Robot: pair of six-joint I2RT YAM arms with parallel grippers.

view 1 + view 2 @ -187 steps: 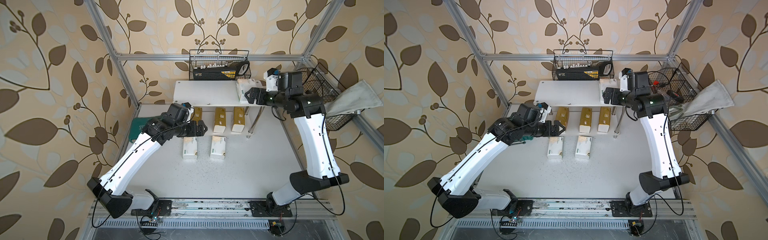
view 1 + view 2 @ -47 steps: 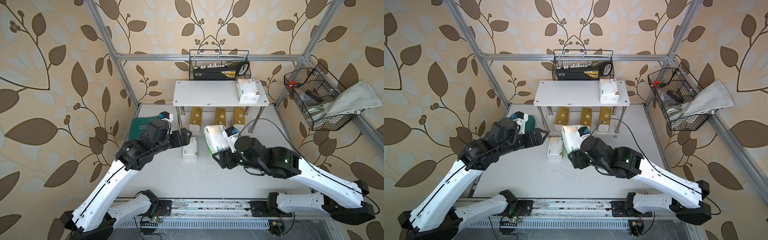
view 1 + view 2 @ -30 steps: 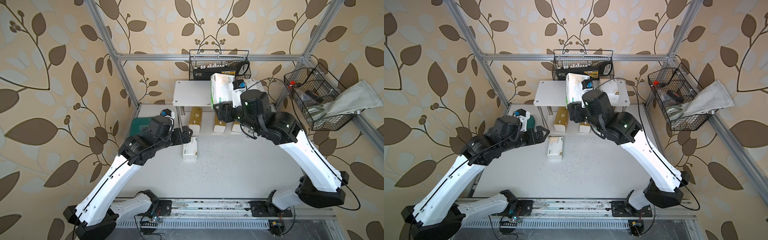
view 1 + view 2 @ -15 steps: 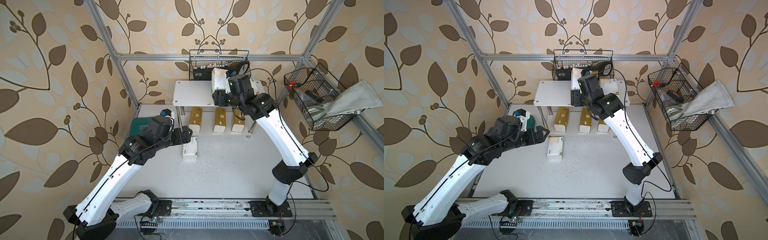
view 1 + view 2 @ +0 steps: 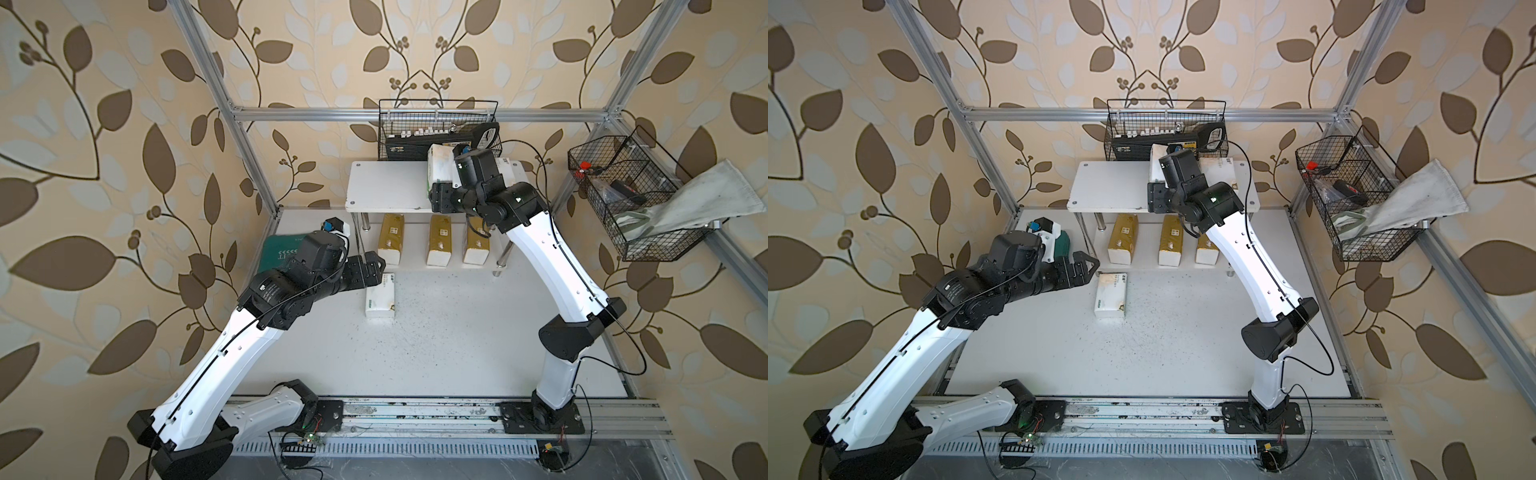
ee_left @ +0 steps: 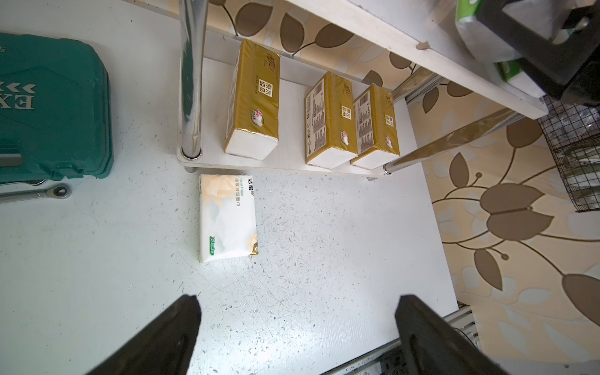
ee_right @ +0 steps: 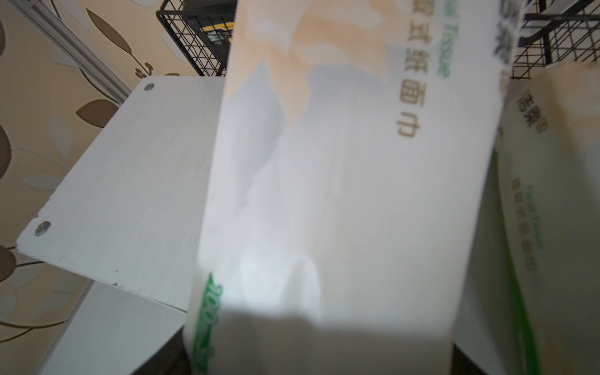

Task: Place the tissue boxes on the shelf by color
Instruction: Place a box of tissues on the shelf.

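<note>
My right gripper (image 5: 441, 193) is shut on a white tissue box (image 5: 439, 170) with green print, held tilted over the shelf's top board (image 5: 386, 187). This box fills the right wrist view (image 7: 341, 162) and hides the jaws. Another white box (image 5: 509, 170) lies beside it at the board's right end. Three gold boxes (image 5: 392, 237) (image 5: 440, 240) (image 5: 476, 245) lie side by side on the lower board (image 6: 292, 130). One more white box (image 5: 380, 295) lies on the table just in front of the shelf. My left gripper (image 5: 376, 266) hovers open by that box's left end, holding nothing.
A green tool case (image 5: 282, 253) and a wrench (image 6: 39, 193) lie left of the shelf, under my left arm. A black wire basket (image 5: 436, 129) hangs on the back wall right behind the shelf. Another basket (image 5: 623, 195) with a cloth (image 5: 698, 199) hangs at the right.
My right arm has carried its white box from in front of the shelf up and back onto the top board, beside the other white box. The left arm has moved a little to the left.
</note>
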